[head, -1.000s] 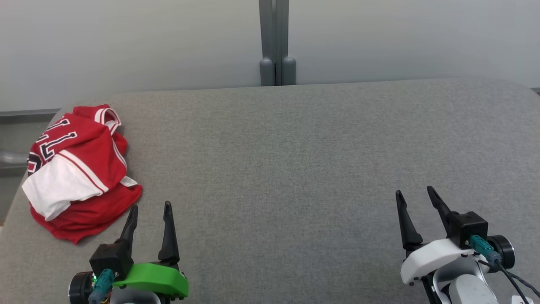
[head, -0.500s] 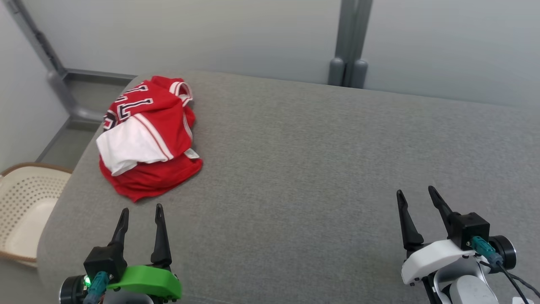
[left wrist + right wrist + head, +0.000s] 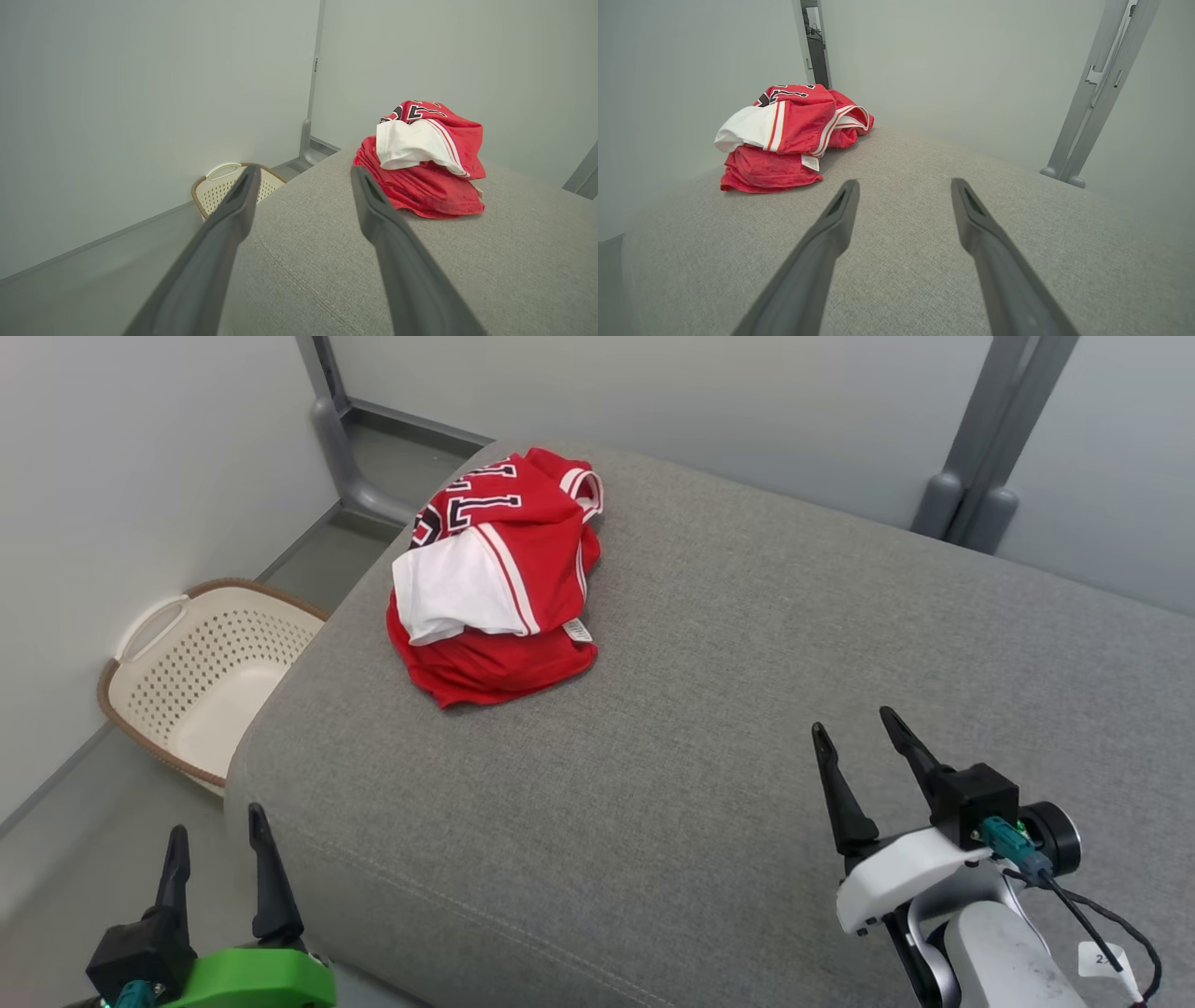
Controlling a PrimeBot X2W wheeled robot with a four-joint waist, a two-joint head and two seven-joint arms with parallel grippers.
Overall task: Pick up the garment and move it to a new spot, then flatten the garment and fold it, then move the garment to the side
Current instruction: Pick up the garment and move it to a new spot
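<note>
At the far corner of the bench [image 3: 747, 709] the garment [image 3: 499, 579] lies crumpled (left hand [image 3: 215, 821] and right hand [image 3: 853, 721] both spread wide, empty), so seemingly every step remains

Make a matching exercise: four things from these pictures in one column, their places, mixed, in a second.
1. jersey
2. basket
3. left tool
4. right tool

a. on the floor beside the grey cushion
b. open, above the cushion's near right part
c. crumpled at the cushion's far left corner
d. open, by the cushion's near left corner

Pairs: 1-c, 2-a, 3-d, 4-b
</note>
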